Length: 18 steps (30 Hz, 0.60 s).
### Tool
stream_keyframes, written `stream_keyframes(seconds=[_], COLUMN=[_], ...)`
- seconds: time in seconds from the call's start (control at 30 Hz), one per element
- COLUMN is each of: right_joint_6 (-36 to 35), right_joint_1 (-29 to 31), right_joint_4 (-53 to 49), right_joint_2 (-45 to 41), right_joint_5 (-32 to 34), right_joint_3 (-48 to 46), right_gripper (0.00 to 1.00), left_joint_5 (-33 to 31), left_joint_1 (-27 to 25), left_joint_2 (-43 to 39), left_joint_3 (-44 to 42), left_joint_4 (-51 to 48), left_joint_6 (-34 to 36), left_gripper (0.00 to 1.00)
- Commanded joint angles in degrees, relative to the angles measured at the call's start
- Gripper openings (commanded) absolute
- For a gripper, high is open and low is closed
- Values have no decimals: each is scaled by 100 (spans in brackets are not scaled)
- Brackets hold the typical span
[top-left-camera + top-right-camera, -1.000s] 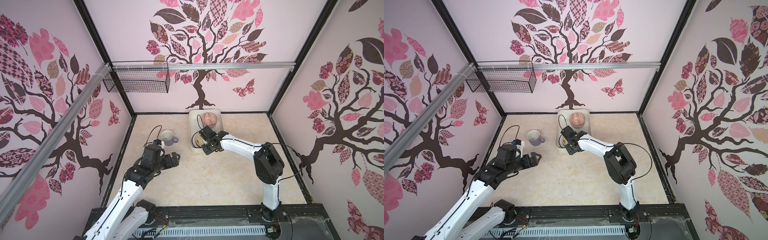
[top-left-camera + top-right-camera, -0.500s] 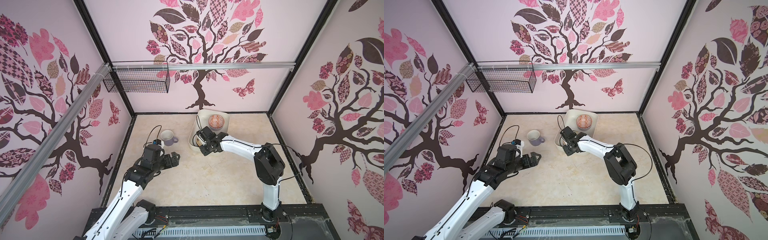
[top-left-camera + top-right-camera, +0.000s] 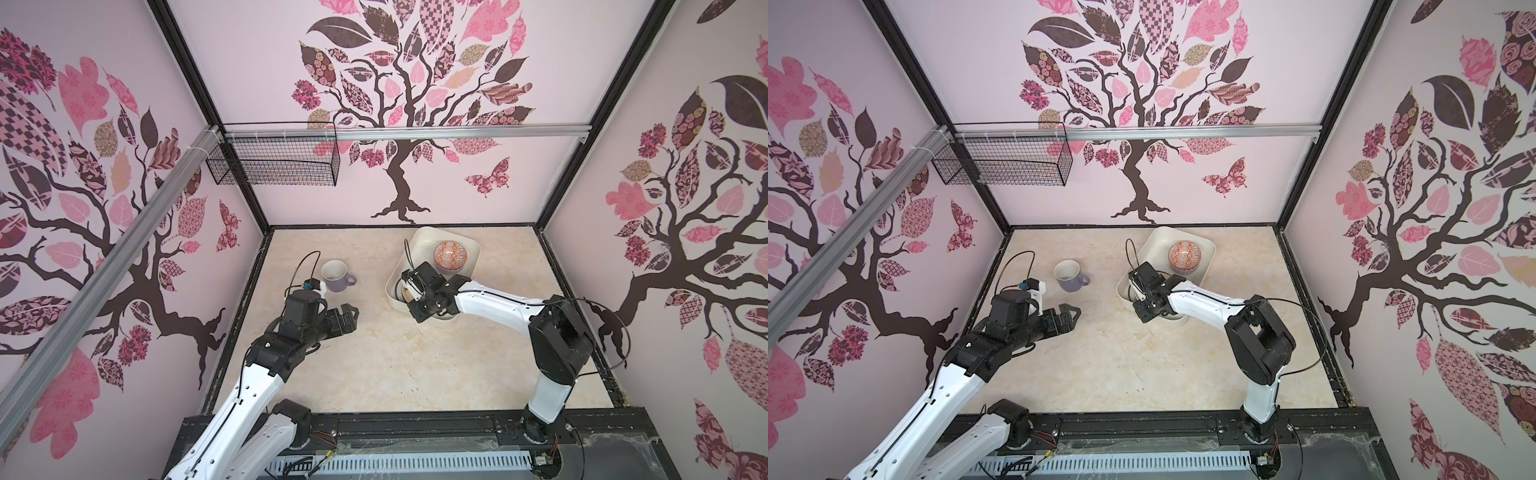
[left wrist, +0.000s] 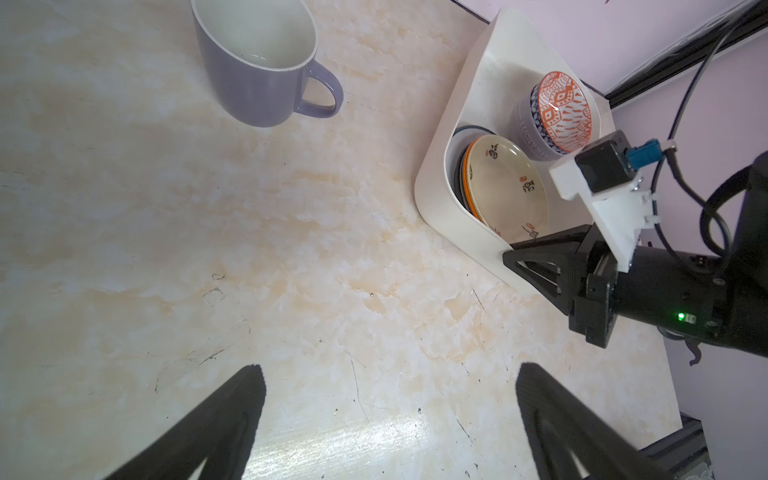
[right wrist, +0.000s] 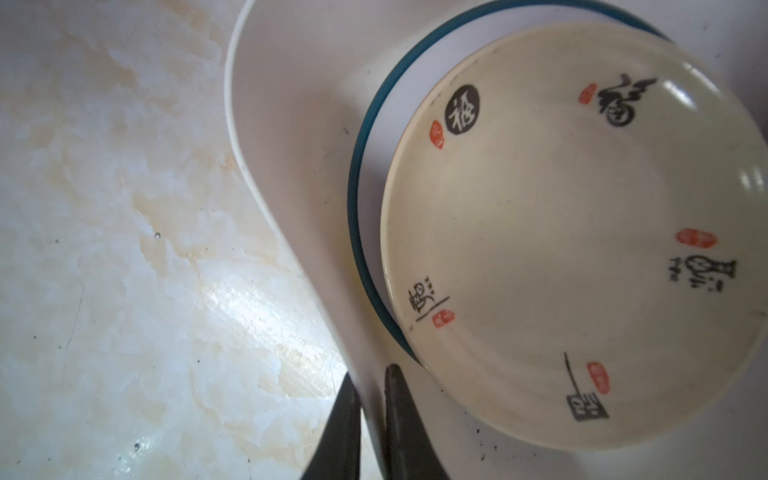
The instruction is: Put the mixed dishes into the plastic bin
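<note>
Swung round since a second ago, the plastic bin (image 3: 419,249) sits skewed on the tabletop (image 3: 395,365), its near wall pinched by the right gripper (image 5: 371,376), one finger inside, one outside. Inside it, a plate stack (image 4: 462,174) topped by the cream plate (image 5: 561,232) crowds that wall, and the orange-patterned bowl (image 3: 451,255) nests in the lavender bowl (image 4: 528,129). Outside, left of the bin, the lavender mug (image 3: 334,275) stands upright near the left gripper (image 4: 390,370), which hangs spread wide, holding nothing.

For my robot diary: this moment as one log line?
right gripper shut on bin wall | left gripper open | mug outside bin
</note>
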Motion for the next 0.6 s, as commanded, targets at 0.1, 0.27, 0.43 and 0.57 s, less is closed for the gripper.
stream_keyframes(seconds=[0.1, 0.27, 0.43, 0.57], right_joint_6=[448, 520, 702, 888], right_joint_1=[39, 246, 458, 619], right_joint_4=[-762, -778, -714, -615], right_joint_2=[-695, -1146, -1511, -1835], right_joint_5=[-259, -407, -602, -717], right_joint_3=[-545, -840, -1155, -1500], right_gripper=[14, 14, 15, 15], left_joint_5=[-92, -138, 69, 278], left_joint_1=[23, 23, 19, 16], left_joint_2=[-126, -177, 33, 466], left_joint_3=[72, 73, 7, 152], left_joint_4=[25, 34, 217, 257], left_joint_6=[-82, -151, -155, -77], left_gripper=[98, 98, 98, 98])
